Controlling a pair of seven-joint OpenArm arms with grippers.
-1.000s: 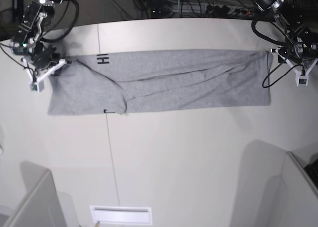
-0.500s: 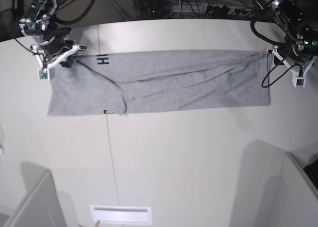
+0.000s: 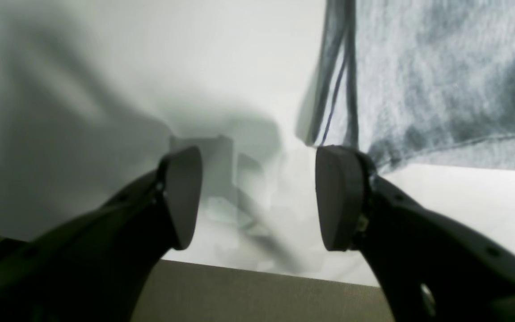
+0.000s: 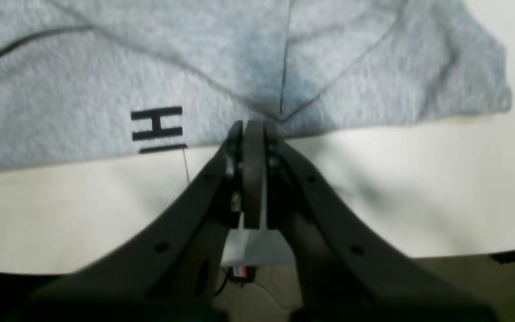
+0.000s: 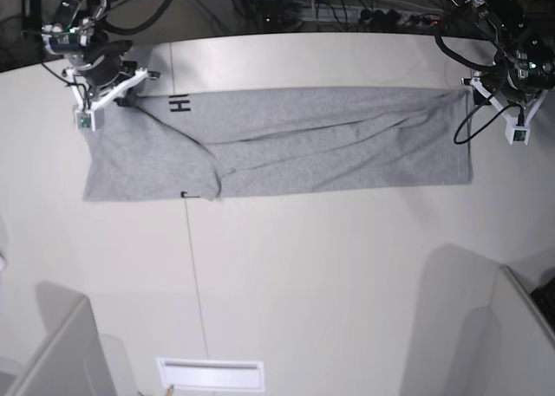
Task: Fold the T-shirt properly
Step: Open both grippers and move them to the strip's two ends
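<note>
above t-shirt point(image 4: 105, 80) edge, right fingers point(image 4: 253, 134) clenched; left fingers point(image 3: 181, 197) spread, empty, beside shirt corner.

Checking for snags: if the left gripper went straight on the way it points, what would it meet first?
Probably bare table: the open left gripper points just beside the T-shirt edge, though depth is unclear.

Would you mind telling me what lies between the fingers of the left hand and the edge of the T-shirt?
Only bare white table. In the left wrist view the left hand stands open, empty, beside the T-shirt, whose hem reaches one finger.
</note>
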